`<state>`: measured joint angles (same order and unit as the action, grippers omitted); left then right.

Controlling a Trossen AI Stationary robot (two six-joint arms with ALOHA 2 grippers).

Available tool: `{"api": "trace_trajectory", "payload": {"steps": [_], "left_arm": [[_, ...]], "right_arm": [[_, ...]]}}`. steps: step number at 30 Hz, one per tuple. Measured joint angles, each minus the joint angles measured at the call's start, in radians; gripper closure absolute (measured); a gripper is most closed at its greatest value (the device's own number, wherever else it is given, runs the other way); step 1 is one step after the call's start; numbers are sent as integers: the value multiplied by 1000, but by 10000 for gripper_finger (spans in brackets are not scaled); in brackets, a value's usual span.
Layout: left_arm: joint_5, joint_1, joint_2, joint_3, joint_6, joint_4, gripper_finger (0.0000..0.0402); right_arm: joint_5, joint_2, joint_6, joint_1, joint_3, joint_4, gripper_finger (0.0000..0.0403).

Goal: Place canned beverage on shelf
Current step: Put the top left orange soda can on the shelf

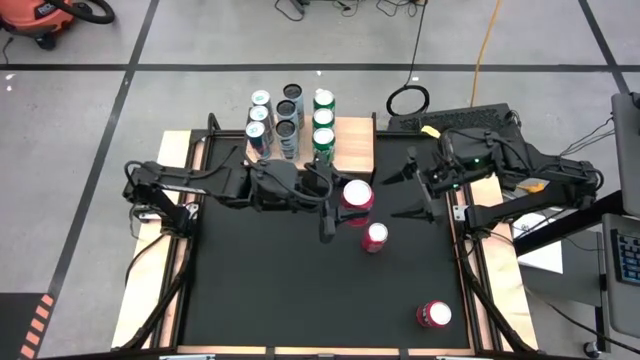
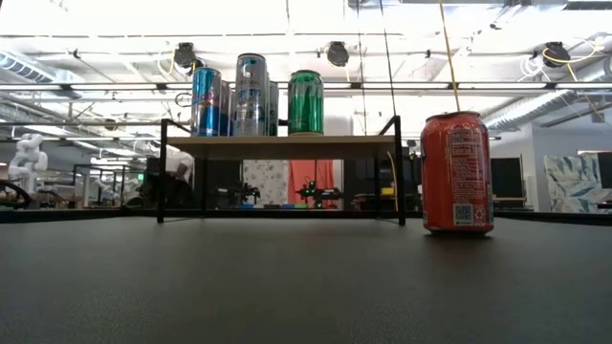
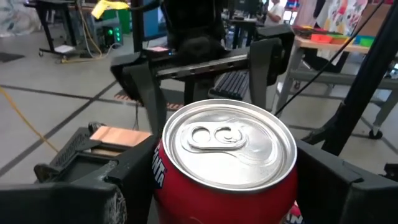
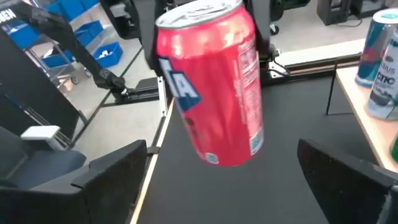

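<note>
My left gripper (image 1: 333, 200) is clamped on a red can (image 1: 357, 195), holding it off the table (image 1: 260, 290) just in front of the shelf (image 1: 352, 132), whose right end seems bare, though the arm partly hides it. My right gripper (image 1: 412, 190) hangs close by on the can's other side, fingers spread wide and touching nothing. Blue, dark and green cans (image 1: 323, 118) fill the shelf's left part, and two more red cans (image 1: 374, 237) stand on the table.
</note>
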<state>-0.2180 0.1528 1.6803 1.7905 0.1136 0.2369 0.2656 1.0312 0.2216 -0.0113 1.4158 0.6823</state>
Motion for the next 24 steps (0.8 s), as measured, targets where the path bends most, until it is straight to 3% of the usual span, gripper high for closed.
{"api": "trace_trajectory", "payload": {"steps": [11,24], "left_arm": [[9,0,0,0,8,8,113],[24,0,0,0,4,5,113]], "right_arm": [[4,90,-16,0,0,-88,6],[81,150,6,0,1,-189,3]]}}
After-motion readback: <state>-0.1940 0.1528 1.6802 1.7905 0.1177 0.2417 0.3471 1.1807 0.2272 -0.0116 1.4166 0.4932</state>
